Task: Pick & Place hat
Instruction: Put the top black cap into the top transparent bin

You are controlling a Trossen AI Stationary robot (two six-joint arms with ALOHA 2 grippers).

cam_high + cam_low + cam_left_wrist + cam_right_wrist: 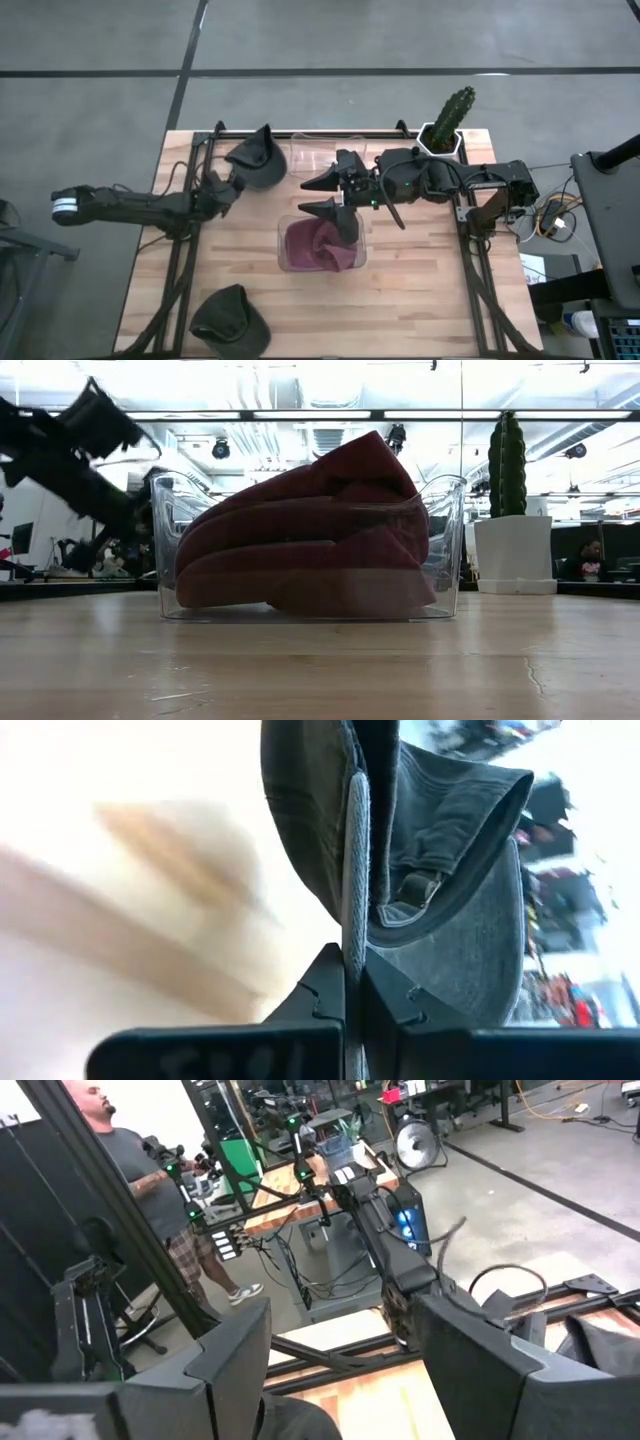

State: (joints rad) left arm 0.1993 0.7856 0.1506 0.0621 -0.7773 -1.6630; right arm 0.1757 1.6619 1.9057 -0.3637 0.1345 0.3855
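- The wooden counter (420,290) carries everything; two dark arms reach in over it, one from each side.
- A clear bin (284,232) stands mid-counter, holding a dark red cloth (320,247) that fills it and humps above its rim in the low view (310,530).
- A second, empty clear bin (305,155) sits just beyond it toward the far edge.
- A potted cactus (450,118) in a white pot stands at the far right corner.
- A dark grey hat (258,160) is at the far left, lifted off the counter in the left tool (232,183), whose fingers are closed on the fabric; the left wrist view shows the cloth pinched between them (352,920).
- Another dark grey hat (230,318) lies at the near left edge, well apart from both arms.
- The right tool (322,195) hovers above the far side of the filled bin, fingers spread wide and gripping nothing.
- In the right wrist view a person (130,1170) stands in the room beyond the counter.
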